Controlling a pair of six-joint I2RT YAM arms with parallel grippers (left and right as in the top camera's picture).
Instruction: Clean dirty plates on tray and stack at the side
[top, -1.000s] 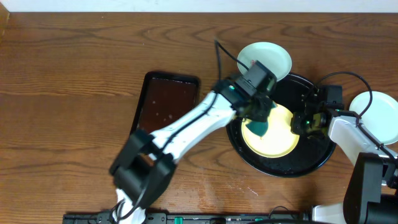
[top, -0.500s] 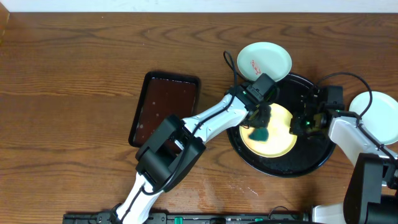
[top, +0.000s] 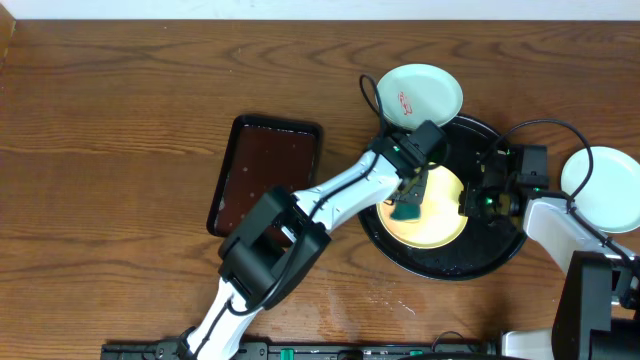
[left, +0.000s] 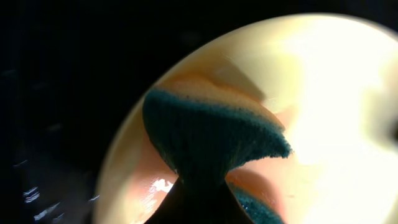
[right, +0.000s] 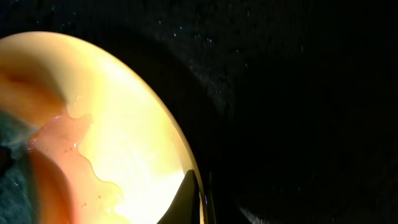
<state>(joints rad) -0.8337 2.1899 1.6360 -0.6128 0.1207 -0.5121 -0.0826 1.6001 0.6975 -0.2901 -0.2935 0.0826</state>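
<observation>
Moved slightly left along with the tray (top: 455, 268) since the earlier frame, the sponge (top: 406, 209) is held clenched in the left gripper (top: 411, 193) and pressed on the yellow plate (top: 440, 218) in the tray's left part. The plate's right rim is pinched by the right gripper (top: 473, 199). Wiping is judged under way: pink film is left, so further strokes are called for before stacking beside the tray, where a pale plate (top: 608, 188) is set at the tray's right.

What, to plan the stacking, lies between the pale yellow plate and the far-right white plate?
The raised rim of the glossy black round tray and the right end effector gripping the pale yellow round plate.
</observation>
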